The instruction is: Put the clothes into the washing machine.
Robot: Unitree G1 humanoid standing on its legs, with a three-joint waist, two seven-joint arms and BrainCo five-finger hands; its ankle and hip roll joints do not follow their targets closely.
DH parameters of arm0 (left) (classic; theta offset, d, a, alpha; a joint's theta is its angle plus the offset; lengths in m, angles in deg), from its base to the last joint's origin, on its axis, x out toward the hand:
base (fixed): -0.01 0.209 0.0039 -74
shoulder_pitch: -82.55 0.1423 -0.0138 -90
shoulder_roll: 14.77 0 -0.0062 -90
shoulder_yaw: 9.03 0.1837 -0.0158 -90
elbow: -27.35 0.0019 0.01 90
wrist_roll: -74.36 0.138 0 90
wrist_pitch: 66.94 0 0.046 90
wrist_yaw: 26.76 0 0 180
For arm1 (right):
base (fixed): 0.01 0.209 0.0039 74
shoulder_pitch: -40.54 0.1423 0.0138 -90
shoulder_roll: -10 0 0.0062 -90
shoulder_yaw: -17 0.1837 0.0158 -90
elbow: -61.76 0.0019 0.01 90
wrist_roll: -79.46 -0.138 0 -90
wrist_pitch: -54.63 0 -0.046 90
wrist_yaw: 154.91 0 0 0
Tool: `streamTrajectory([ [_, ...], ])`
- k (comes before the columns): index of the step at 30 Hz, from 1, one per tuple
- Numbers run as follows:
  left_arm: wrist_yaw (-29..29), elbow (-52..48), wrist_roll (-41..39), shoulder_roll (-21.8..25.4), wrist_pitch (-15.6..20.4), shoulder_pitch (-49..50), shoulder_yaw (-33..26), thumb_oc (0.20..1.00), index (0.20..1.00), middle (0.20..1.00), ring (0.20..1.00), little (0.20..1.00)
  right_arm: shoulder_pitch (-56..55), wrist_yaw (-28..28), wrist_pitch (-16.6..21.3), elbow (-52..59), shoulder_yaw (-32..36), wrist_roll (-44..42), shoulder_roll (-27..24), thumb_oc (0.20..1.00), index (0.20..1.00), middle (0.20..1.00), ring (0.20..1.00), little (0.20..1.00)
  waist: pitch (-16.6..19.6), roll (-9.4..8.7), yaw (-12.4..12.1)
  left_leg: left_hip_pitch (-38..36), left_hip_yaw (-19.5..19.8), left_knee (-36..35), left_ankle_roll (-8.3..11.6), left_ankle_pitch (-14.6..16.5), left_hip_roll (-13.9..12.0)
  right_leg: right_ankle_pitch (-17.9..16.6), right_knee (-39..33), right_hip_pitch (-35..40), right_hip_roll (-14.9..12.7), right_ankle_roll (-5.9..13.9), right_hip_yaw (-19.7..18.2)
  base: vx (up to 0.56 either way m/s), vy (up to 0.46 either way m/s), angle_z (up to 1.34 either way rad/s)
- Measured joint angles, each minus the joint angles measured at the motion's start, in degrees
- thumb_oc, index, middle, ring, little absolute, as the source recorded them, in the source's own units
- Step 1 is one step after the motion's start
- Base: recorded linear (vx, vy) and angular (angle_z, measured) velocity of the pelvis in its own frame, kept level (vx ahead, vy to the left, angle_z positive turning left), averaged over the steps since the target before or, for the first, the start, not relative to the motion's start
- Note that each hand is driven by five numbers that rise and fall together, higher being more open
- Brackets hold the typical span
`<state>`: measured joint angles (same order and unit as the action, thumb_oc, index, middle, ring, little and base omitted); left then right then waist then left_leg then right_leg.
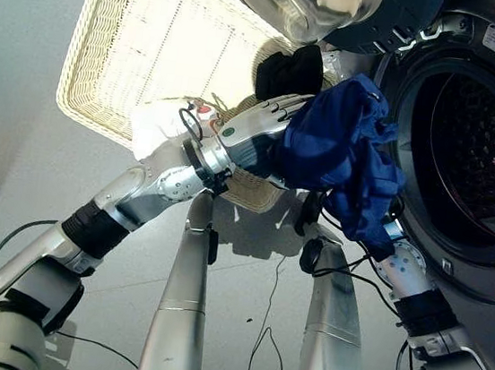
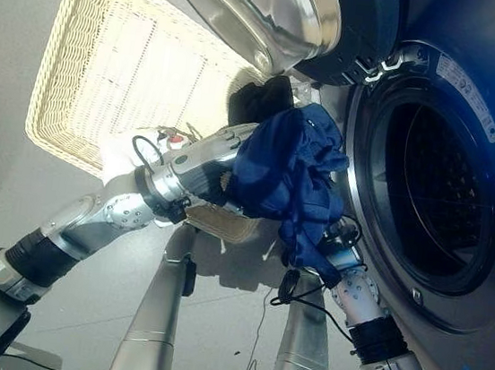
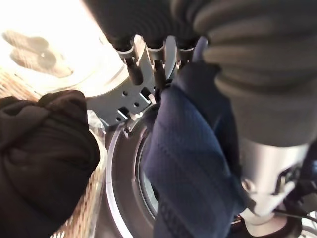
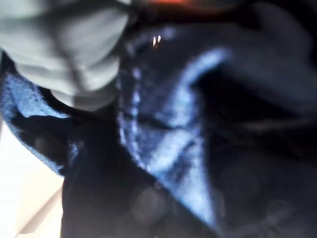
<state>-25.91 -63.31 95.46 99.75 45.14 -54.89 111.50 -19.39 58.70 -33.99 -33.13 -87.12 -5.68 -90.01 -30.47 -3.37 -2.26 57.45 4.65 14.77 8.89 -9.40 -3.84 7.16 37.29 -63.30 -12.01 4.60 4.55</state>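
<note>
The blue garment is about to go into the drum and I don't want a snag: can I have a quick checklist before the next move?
1. Washing machine door open: ok.
2. Drum opening unobstructed: ok.
3. Blue garment lifted out of the wicker basket: ok.
4. Left hand grip on it: ok.
5. Right hand grip: cannot tell, covered.
6. Black garment in the basket, not dragged along: ok.

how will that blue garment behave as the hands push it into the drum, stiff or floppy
Probably floppy: the blue garment bunches and droops in folds between the left hand and the right hand. Likely light, since it hangs loosely. A trailing end may catch on the washing machine's drum opening.
</note>
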Motion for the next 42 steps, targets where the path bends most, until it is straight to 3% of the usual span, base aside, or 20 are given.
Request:
streamTrajectory([
  [3, -0.9, 0.0, 0.2, 0.4, -2.1, -0.3, 0.6, 1.0, 1.0, 1.0, 1.0, 1.0, 0.1, 0.0, 0.0, 0.0, 0.0, -0.8, 0.0, 0.2, 0.2, 0.2, 0.2, 0.2, 0.0, 0.0, 0.0, 0.0, 0.0, 0.0, 0.0, 0.0, 0.0, 0.0, 0.0, 0.0, 0.0, 0.0, 0.0, 0.0, 0.0, 0.0],
  [8, -10.9, 1.1, 3.1, 1.0, -7.1, 1.8, 0.9, 1.0, 1.0, 1.0, 1.0, 1.0, 0.6, 0.8, 0.1, 0.0, 0.1, -2.3, 0.2, 0.2, 0.2, 0.2, 0.2, 0.2, 0.0, 0.0, -0.1, 0.0, 0.0, 0.0, 0.0, 0.0, 0.0, 0.0, 0.0, 0.0, 0.0, 0.0, 0.0, 0.0, 0.0, 0.0],
  [13, -19.0, 3.2, 4.2, 0.9, -7.4, 5.7, -2.4, 1.0, 1.0, 1.0, 1.0, 1.0, 1.2, 1.3, 0.0, 1.0, 0.4, -2.3, 0.7, 0.2, 0.2, 0.2, 0.2, 0.2, 0.0, 0.0, -0.1, 0.0, 0.0, 0.0, 0.01, 0.0, 0.0, 0.0, 0.0, 0.0, 0.0, -0.01, 0.1, 0.0, -0.022, 0.0],
  [16, -24.4, 4.0, 4.7, 0.6, -3.8, 7.9, -4.4, 1.0, 1.0, 1.0, 1.0, 1.0, 1.2, 1.3, 0.0, 1.6, 0.7, -2.3, 1.2, 0.2, 0.2, 0.2, 0.2, 0.2, 0.0, 0.0, -0.3, 0.0, 0.1, 0.0, 0.0, 0.0, 0.0, 0.0, 0.0, 0.1, -0.1, -0.01, 0.2, 0.0, 0.0, 0.0],
  [18, -26.8, 4.0, 5.1, 0.1, 0.5, 8.7, -4.9, 1.0, 1.0, 1.0, 1.0, 1.0, 1.2, 1.8, -0.3, 1.6, 1.1, -2.3, 2.2, 0.2, 0.2, 0.2, 0.2, 0.2, 0.0, 0.0, -0.5, 0.0, 0.1, 0.1, 0.0, 0.0, 0.0, 0.0, 0.0, 0.2, -0.1, -0.01, 0.2, 0.0, 0.0, 0.0],
  [21, -27.3, 3.9, 4.9, -1.9, 5.9, 8.8, -5.3, 1.0, 1.0, 1.0, 1.0, 1.0, 1.2, 2.3, -0.6, 1.9, 1.2, -2.3, 3.3, 0.2, 0.2, 0.2, 0.2, 0.2, 0.0, 0.0, -0.5, 0.0, 0.2, 0.1, -0.01, 0.0, 0.0, 0.0, 0.0, 0.2, -0.1, -0.01, 0.2, 0.0, 0.0, 0.0],
  [27, -27.6, 1.4, 5.2, -6.2, 11.5, 8.1, -7.0, 1.0, 1.0, 1.0, 1.0, 1.0, 1.8, 2.0, -1.6, 2.3, 1.5, -2.2, 5.7, 0.2, 0.2, 0.2, 0.2, 0.2, 0.0, 0.0, -0.3, 0.0, 0.2, 0.3, -0.01, 0.0, 0.0, 0.0, 0.1, 0.2, -0.1, -0.04, 0.2, 0.0, 0.0, 0.0],
  [37, -27.0, 0.7, 5.2, -6.5, 12.1, 6.8, -7.0, 1.0, 1.0, 1.0, 1.0, 1.0, 2.4, 1.3, -5.2, 2.2, 0.6, -2.3, 5.9, 0.2, 0.2, 0.2, 0.2, 0.2, 0.0, 0.09, -0.3, -0.9, 0.2, 0.7, -0.03, 0.0, 0.0, 0.0, 0.3, 1.2, -0.1, -0.05, 0.2, 0.0, 0.0, 0.0],
  [42, -30.9, 0.5, 11.1, -6.6, 10.1, 6.6, -7.0, 1.0, 1.0, 1.0, 1.0, 1.0, 2.4, 6.2, -6.1, 2.1, 0.6, -5.1, 6.1, 0.2, 0.2, 0.2, 0.2, 0.2, 0.0, 0.12, -0.3, -0.9, 0.2, 0.7, -0.03, 0.0, 0.0, 0.0, 0.3, 1.2, -0.1, -0.05, 0.2, 0.0, 0.0, 0.0],
])
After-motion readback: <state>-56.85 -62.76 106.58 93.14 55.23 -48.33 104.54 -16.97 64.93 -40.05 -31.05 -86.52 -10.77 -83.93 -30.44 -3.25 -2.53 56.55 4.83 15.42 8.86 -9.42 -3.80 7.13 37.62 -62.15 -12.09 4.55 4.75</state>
